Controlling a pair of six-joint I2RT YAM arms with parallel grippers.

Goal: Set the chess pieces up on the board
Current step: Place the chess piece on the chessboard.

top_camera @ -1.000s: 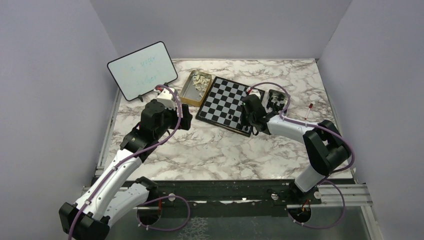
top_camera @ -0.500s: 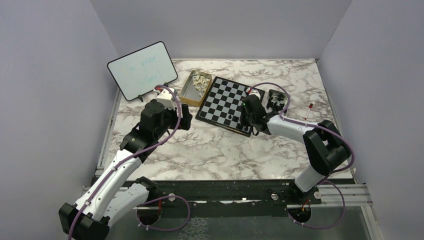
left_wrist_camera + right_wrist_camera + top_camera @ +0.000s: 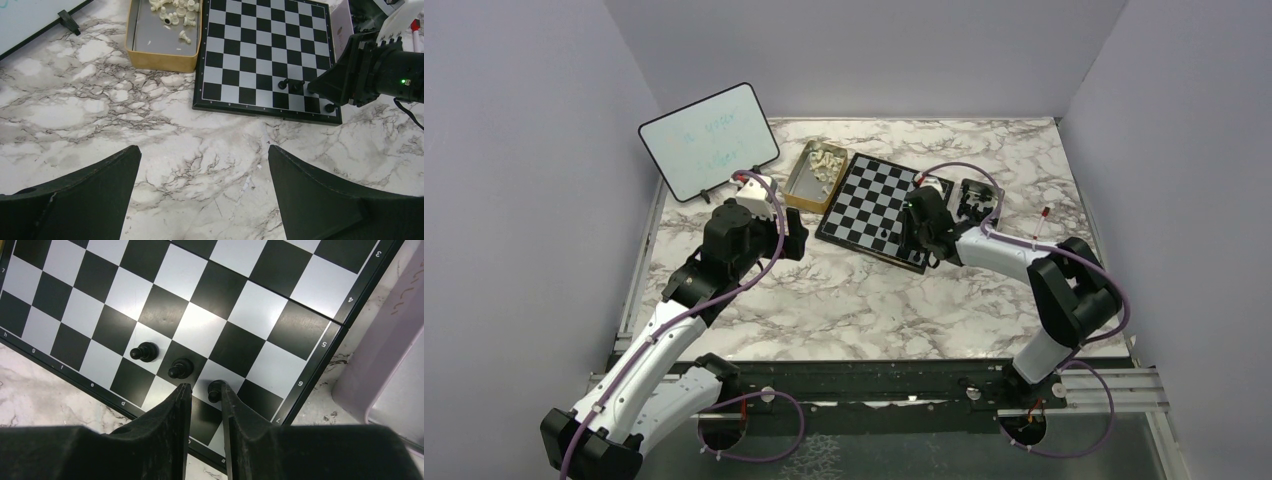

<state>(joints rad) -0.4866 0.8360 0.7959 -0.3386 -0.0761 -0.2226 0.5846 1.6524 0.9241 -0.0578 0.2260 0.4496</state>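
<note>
Beside the board [image 3: 265,55], gold tin [image 3: 160,61], cream chess pieces [image 3: 175,11] inside, possibly some toppled.

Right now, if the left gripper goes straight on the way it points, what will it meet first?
Probably bare marble table: the left gripper aims down at it, short of the board. Nothing lies between its open fingers. Depth is unclear.

I see a table [image 3: 844,300] with a white marble-look top veined in grey. A pale lilac left wall [image 3: 524,200], far wall [image 3: 864,60] and right wall [image 3: 1184,180] box it in. The light is soft and even. A metal rail [image 3: 874,385] runs along the near edge; below it, possibly a dark floor [image 3: 904,450].
</note>
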